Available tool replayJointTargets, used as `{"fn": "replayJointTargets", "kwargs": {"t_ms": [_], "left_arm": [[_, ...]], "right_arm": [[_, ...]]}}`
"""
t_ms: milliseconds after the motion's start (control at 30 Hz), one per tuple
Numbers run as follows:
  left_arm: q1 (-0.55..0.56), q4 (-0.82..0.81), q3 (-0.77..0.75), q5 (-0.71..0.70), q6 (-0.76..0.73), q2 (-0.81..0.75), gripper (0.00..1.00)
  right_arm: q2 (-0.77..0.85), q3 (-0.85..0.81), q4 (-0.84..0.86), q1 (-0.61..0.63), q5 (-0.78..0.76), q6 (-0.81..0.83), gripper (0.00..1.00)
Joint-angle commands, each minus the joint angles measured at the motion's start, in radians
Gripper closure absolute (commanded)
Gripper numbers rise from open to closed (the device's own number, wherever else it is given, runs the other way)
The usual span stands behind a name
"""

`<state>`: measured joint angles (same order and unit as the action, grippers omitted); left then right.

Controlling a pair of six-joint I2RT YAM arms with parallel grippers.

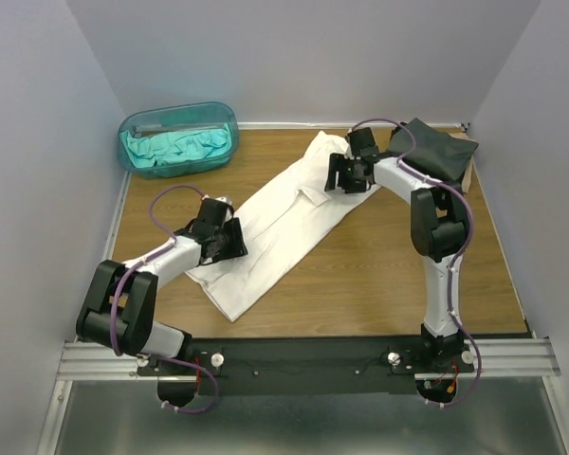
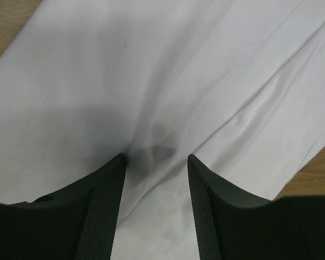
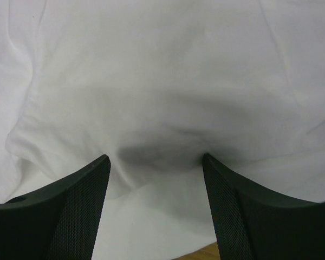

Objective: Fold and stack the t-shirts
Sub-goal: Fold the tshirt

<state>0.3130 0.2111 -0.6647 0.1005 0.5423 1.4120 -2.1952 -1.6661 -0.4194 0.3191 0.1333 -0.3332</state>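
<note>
I am pressing my left pincer, fingers apart, onto the near-left end of the white t-shirt; my right pincer, also apart, is pressing its far-right end.

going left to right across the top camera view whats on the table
plastic tub with teal t-shirt, left gripper, right gripper, dark folded t-shirts; white t-shirt lies under both grippers, so left out of the order

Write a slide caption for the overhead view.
Left pincer and right pincer on a white t-shirt lying diagonally; dark folded shirt and teal tub behind.
</note>
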Motion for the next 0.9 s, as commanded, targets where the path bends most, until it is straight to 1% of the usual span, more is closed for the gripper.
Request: {"fn": "replayJointTargets", "kwargs": {"t_ms": [0, 200, 300, 333, 367, 400, 533, 633, 733, 867], "left_arm": [[0.070, 0.048, 0.004, -0.035, 0.004, 0.048, 0.42], [0.115, 0.063, 0.011, -0.005, 0.022, 0.047, 0.42], [0.124, 0.037, 0.023, 0.077, 0.036, 0.019, 0.42], [0.133, 0.022, 0.033, 0.138, 0.036, 0.021, 0.41], [0.139, -0.010, 0.036, 0.169, 0.036, 0.025, 0.42], [0.158, -0.028, 0.039, 0.221, 0.035, 0.040, 0.42], [0.198, -0.096, 0.014, 0.324, 0.027, 0.093, 0.41], [0.232, -0.113, -0.021, 0.404, 0.001, 0.180, 0.41], [0.284, -0.140, -0.047, 0.444, -0.007, 0.218, 0.42], [0.322, -0.173, -0.072, 0.487, -0.001, 0.239, 0.42]], "right_arm": [[-0.101, -0.033, -0.027, -0.017, -0.031, -0.033, 0.24], [-0.202, -0.132, -0.028, -0.046, -0.026, -0.018, 0.24], [-0.244, -0.193, -0.032, -0.054, -0.015, -0.007, 0.24], [-0.256, -0.210, -0.032, -0.054, -0.006, -0.003, 0.24], [-0.267, -0.225, -0.033, -0.054, -0.001, 0.000, 0.24], [-0.293, -0.262, -0.036, -0.055, 0.006, 0.009, 0.23], [-0.349, -0.351, -0.058, -0.055, 0.052, 0.025, 0.23], [-0.386, -0.406, -0.065, -0.057, 0.084, 0.023, 0.23], [-0.420, -0.458, -0.071, -0.055, 0.106, 0.020, 0.22], [-0.451, -0.497, -0.078, -0.055, 0.124, 0.008, 0.22]]}}
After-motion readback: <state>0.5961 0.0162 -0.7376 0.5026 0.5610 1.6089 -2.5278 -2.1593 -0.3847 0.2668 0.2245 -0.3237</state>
